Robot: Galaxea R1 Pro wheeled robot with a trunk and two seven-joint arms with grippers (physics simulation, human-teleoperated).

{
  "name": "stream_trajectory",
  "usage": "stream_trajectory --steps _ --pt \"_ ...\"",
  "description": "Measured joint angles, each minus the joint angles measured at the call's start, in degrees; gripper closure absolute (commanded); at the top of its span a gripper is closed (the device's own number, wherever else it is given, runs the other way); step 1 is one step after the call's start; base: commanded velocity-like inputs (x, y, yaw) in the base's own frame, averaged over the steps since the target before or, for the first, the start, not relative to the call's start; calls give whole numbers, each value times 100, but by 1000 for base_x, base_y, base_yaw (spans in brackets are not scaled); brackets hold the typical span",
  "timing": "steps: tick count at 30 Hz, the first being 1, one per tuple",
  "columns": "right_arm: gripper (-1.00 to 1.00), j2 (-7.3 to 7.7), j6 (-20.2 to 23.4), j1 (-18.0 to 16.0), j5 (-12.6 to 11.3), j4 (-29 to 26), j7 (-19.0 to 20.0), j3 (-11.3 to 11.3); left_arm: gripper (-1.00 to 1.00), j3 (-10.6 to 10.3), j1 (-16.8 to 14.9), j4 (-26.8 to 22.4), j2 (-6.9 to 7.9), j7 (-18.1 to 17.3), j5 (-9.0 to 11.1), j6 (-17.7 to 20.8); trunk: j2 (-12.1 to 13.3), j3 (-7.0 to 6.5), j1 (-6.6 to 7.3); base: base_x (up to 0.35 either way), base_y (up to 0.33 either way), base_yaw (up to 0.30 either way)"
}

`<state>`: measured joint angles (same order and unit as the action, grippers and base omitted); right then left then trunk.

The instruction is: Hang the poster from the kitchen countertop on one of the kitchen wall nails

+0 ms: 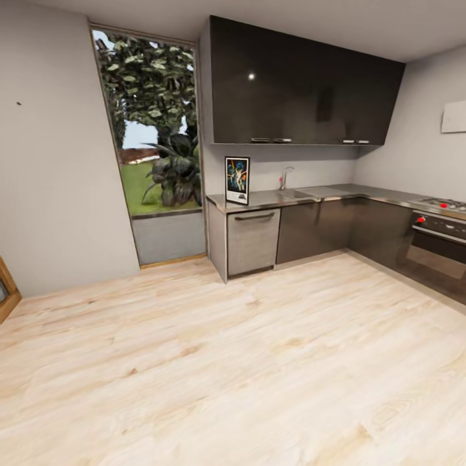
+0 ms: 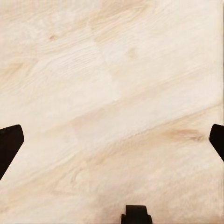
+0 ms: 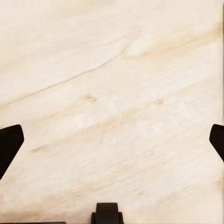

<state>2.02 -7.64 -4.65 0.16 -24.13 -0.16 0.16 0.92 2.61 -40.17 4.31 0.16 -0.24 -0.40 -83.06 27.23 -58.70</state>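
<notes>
The poster stands upright at the left end of the grey kitchen countertop, its black frame and colourful figures facing me. A tiny dark wall nail sticks out of the pale grey wall at the far left. My left gripper is open over bare wooden floor, its dark fingertips wide apart at the frame's sides. The right gripper is open too, its fingertips spread over light floorboards. Neither holds anything.
A tap rises over the inset sink. Dark upper cabinets hang above the worktop, with a silver dishwasher front below. An oven and hob stand at the right. A tall window separates the nail wall from the kitchen. Wide wooden floor lies ahead.
</notes>
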Motion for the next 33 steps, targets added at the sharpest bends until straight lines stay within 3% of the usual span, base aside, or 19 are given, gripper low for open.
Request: stream_trajectory --steps 33 --pt "-100 0 0 -1 0 0 0 0 -100 0 0 0 0 -1 0 0 0 0 0 303 -187 0"
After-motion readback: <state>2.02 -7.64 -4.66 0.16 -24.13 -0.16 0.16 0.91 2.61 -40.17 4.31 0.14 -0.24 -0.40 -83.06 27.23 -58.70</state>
